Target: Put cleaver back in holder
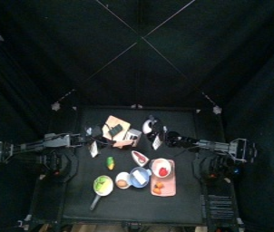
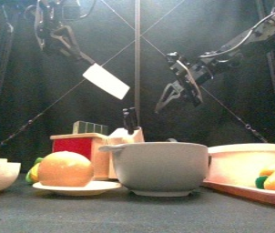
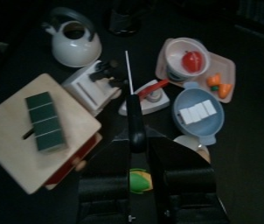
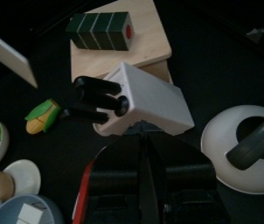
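**Cleaver aloft, slot not yet lined up**

Top view: my left gripper (image 1: 89,143) has the cleaver (image 1: 94,149) over the table's left half, apart from the holder (image 1: 127,136). The holder stands toward the back, beside a tan board (image 1: 115,125). The right gripper (image 1: 164,140) hangs just right of the holder.

Front view: the pale blade is tilted and high in the air. If it slips from there, I judge it lands behind the dishes in front. The right gripper is closed.

Left wrist view: the jaws pinch the cleaver's black handle, and the blade is edge-on, aimed roughly toward the holder and the kettle (image 3: 70,41). A narrow pinch like this could let the blade swing as I lower it.

Right wrist view: the holder is a whitish block with black handles already sticking out of it. If I come in off-angle, the blade could strike those handles or tip the block — nothing braces it.
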